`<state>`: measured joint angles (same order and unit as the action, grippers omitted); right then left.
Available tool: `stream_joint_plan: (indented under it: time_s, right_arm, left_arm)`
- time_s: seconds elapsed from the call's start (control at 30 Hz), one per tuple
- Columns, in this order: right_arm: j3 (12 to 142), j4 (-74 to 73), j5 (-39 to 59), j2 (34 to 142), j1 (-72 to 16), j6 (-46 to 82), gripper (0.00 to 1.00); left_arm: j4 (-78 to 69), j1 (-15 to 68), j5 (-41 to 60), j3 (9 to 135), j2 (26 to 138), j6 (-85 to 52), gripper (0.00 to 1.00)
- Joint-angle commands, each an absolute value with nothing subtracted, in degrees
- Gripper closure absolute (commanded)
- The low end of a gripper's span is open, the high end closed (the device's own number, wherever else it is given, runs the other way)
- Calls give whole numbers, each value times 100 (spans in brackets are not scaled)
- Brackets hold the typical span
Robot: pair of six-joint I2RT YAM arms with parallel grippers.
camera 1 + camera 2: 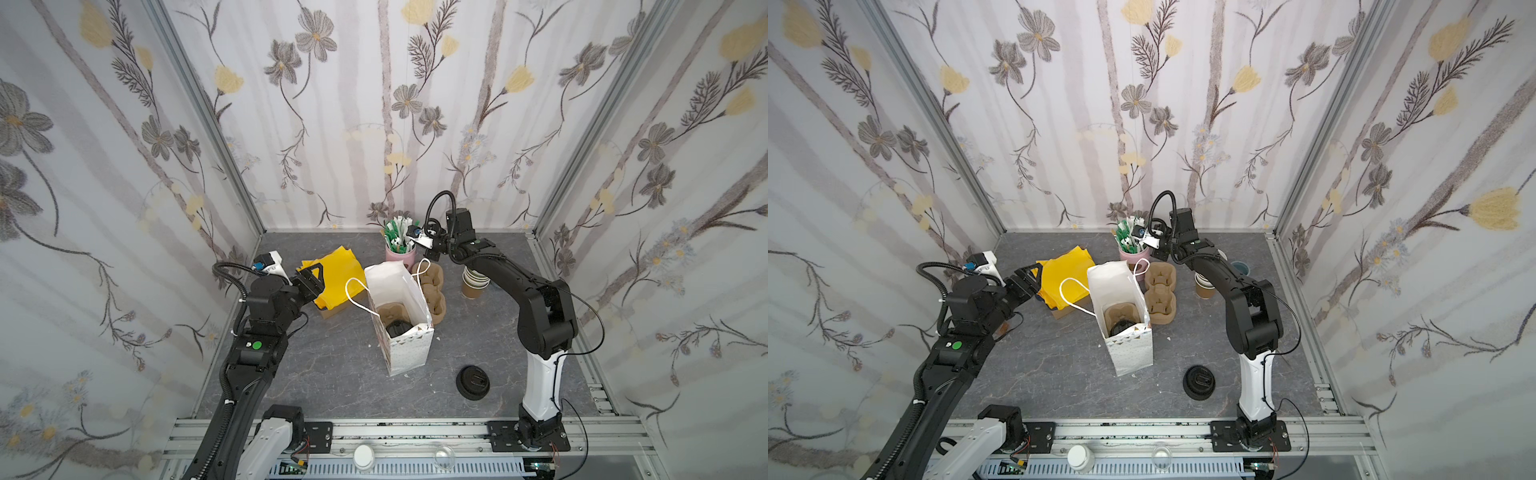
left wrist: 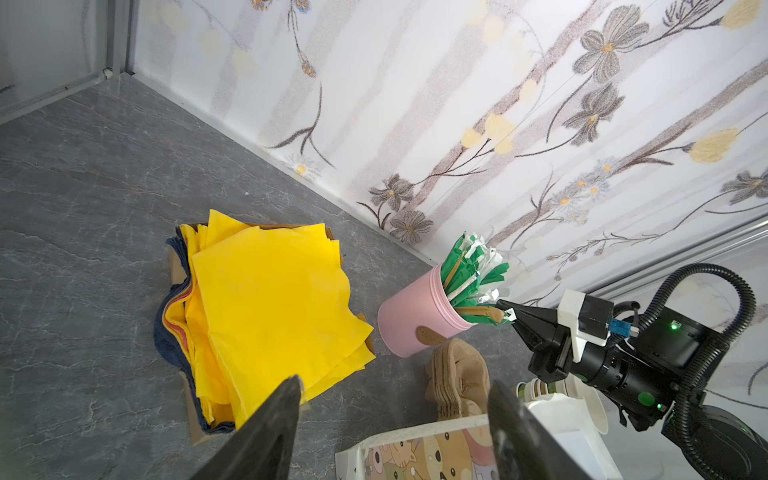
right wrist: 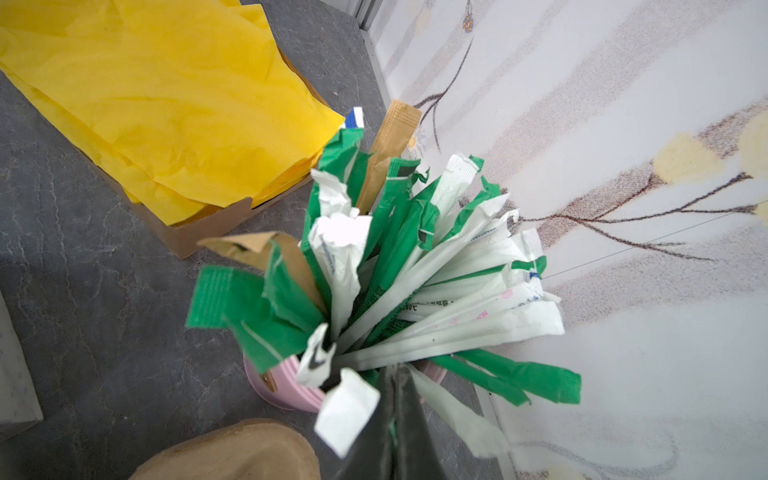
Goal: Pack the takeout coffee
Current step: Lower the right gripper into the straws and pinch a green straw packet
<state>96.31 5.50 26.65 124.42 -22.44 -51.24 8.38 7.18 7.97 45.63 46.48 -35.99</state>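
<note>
left pincer [image 2: 395,380]: released, jaws wide apart as we see them, yellow tissue-paper sheets [image 2: 274,307] just ahead | right pincer [image 3: 395,374]: clenched among green and white paper stick packets [image 3: 415,270] in round pink plastic tub [image 2: 415,324] | takeout coffee [image 1: 397,329], round black plastic lid showing: inside white paper handle bag [image 1: 395,286], off the left pincer's right side

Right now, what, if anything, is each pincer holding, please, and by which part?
Left pincer: nothing. Right pincer: seemingly a green paper sachet, near its top end, in the pink plastic cup.
</note>
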Motion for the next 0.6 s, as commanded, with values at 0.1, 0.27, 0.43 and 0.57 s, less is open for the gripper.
stream_joint_plan:
  time_s: [0.1,0.27,0.43,0.57]
  right_arm:
    - [9686,472,2444,12090,-2241,-5007,100]
    - [9754,686,2447,11848,-2230,-4898,100]
    - [10060,1230,2346,11672,-2235,-4653,100]
    - [10166,1522,2285,11376,-2215,-4266,100]
  left_arm:
    - [606,714,756,4561,4579,-3571,28]
    - [608,716,756,4566,4561,-3560,28]
    - [606,712,773,4596,4554,-3560,28]
    - [607,713,771,4588,4544,-3586,28]
